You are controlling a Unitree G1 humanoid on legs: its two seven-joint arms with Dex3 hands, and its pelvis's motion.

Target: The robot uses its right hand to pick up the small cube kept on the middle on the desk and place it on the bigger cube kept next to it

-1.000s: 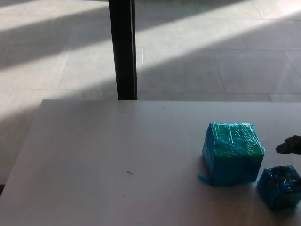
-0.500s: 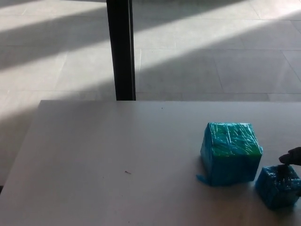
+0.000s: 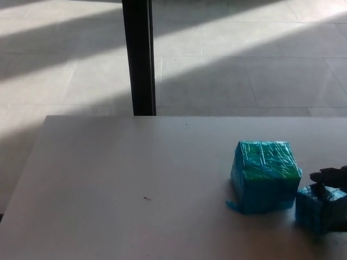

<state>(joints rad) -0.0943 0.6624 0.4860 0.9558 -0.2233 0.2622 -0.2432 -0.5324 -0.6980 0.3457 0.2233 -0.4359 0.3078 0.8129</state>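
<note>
The bigger cube, wrapped in teal-blue film, stands on the white desk at the right. The small blue cube sits just right of it, close to the desk's front-right corner. Only dark fingers of my right hand show at the picture's right edge, on the far and near sides of the small cube and seemingly touching it. The rest of that hand is cut off by the frame. My left hand does not show.
A black vertical post rises behind the desk's far edge. Beyond it lies a tiled floor with bands of sunlight. A tiny red speck lies on the desk's left half.
My right hand has come down and leftward from beside the bigger cube to the small cube. The picture has shifted slightly, so the camera moved a little.
</note>
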